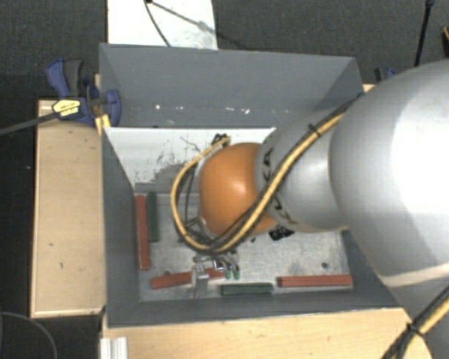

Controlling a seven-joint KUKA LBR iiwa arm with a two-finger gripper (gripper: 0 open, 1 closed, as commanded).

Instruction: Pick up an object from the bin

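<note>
Bin (pixel 120 264) grey; floor pale, dark-speckled. Red-brown bar (pixel 142 234) at 9 o'clock, red-brown bar (pixel 169 280) at 7, red-brown bar (pixel 314 280) at 5. Dark green bar (pixel 153 217) at 9, dark green bar (pixel 247 289) at 6. Wrist cover (pixel 224 189) orange; cables (pixel 181 200) yellow.

Arm (pixel 389 170) in from the right, orange wrist cover (pixel 224 189) low inside the grey bin (pixel 224 81). Gripper (pixel 207 270) down by the near wall, at the right end of a short red bar (pixel 170 280). Dark green bar (pixel 247 290) just right of it, long red bar (pixel 314 281) beyond. Along the left wall: red strip (pixel 143 234), green strip (pixel 154 217) beside it.
</note>
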